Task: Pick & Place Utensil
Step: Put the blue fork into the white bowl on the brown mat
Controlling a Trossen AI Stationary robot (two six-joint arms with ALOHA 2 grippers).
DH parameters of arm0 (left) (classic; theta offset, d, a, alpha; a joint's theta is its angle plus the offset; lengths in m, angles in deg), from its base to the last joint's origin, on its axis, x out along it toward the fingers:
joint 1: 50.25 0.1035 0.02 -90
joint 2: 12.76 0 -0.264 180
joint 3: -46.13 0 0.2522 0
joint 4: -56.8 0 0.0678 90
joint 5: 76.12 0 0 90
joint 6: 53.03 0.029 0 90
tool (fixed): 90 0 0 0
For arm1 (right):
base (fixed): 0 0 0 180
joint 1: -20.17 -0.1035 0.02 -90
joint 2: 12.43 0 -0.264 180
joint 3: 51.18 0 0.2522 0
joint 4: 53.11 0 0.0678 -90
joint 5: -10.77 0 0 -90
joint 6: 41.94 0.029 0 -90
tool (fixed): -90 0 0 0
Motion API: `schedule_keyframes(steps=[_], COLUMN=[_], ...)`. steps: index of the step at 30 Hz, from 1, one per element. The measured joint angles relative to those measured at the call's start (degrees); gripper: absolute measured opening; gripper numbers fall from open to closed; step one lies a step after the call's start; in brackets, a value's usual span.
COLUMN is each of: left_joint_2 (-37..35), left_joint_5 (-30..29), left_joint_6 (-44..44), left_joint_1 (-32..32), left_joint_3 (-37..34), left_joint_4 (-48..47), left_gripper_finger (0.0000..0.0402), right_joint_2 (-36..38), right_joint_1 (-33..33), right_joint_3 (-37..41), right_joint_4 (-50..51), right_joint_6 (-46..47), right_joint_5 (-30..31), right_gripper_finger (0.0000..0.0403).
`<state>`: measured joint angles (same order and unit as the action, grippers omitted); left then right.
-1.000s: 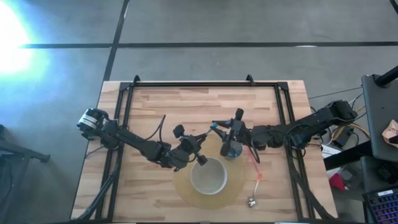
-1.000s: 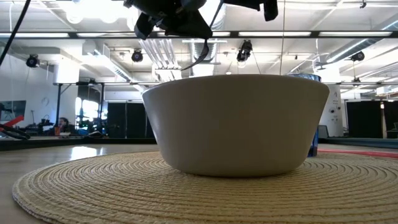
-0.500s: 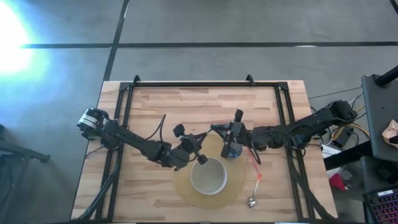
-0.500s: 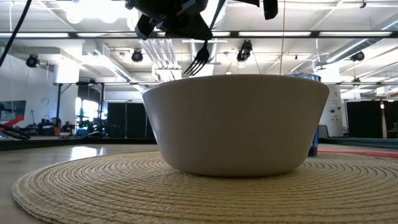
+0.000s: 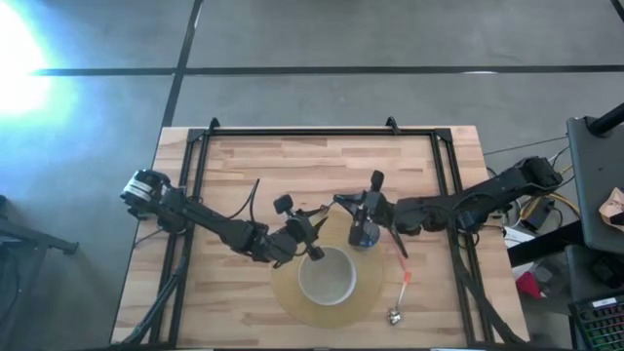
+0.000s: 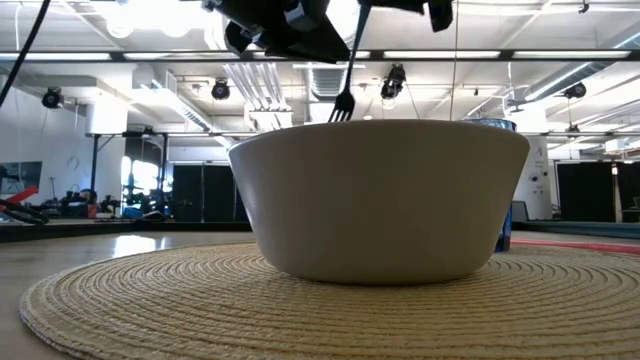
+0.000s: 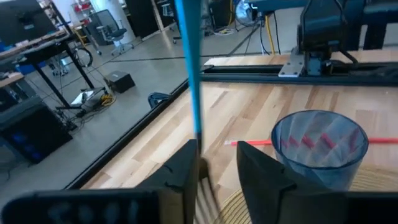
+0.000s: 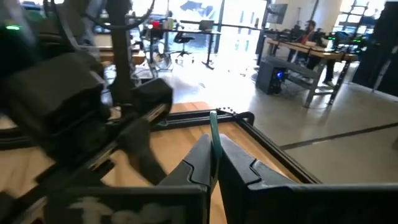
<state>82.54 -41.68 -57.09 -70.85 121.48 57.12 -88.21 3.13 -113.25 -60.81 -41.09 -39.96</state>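
Note:
A fork with a blue handle (image 7: 190, 74) hangs tines down (image 6: 343, 104) over the far rim of a white bowl (image 5: 326, 276). The bowl stands on a round woven mat (image 5: 285, 292). My right gripper (image 5: 340, 202) reaches in from the right and is shut on the fork's handle. My left gripper (image 5: 311, 238) is over the bowl's far left rim and open. In the left wrist view the fork's neck stands between its fingers (image 7: 214, 177), close beside one. I cannot tell whether it touches. A clear blue cup (image 5: 364, 237) stands on the mat beneath my right gripper. My right gripper pinches the top end of the fork's blue handle (image 8: 213, 127) between its two shut fingers. The handle's tip sticks out just past them. The fingers come about level from the table's right. The fork hangs below them, nearly upright, tines down, clear of the bowl.
A red utensil (image 5: 400, 258) lies on the table right of the cup, and a small metal piece (image 5: 395, 315) lies near the front edge. A black frame (image 5: 302, 134) runs along the far and side edges of the table. The bowl (image 6: 380, 195) fills the low view.
The fork's tines have come into sight below my left gripper in the low view. They have swung from slanted to nearly upright, ending just above the bowl's rim and a little toward my right gripper. Both arms have stayed nearly in place.

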Motion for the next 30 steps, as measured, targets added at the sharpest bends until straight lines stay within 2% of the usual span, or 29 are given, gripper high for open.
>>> schedule_keyframes(steps=[5,9,13,19,23,30], left_joint_2=[-1.84,-4.23,-6.12,-9.7,-12.86,-18.59], left_joint_5=[0.01,-0.01,-0.01,0.01,0.0,0.09], left_joint_6=[1.08,0.25,-2.55,-4.75,-6.72,-12.42], left_joint_1=[0.0,0.0,0.03,0.42,1.25,3.75], left_joint_3=[0.0,0.0,-0.02,-0.02,-0.02,-0.02], left_joint_4=[-1.19,-5.96,-11.47,-18.18,-23.51,-34.69], left_gripper_finger=[0.0142,0.0153,0.0152,0.0151,0.0152,0.0151], right_joint_2=[4.64,8.6,13.48,17.06,15.15,7.76], right_joint_1=[-0.32,-0.26,1.47,7.27,11.07,14.44], right_joint_3=[0.0,0.0,-0.1,-4.96,-9.6,-14.42], right_joint_4=[6.37,9.26,10.56,20.74,27.7,30.33], right_joint_6=[0.5,0.48,1.12,5.28,8.36,13.13], right_joint_5=[-0.24,-1.65,-9.0,-16.87,-22.49,-40.0], right_gripper_finger=[0.0009,0.0009,0.0009,0.0008,0.0008,0.0008])
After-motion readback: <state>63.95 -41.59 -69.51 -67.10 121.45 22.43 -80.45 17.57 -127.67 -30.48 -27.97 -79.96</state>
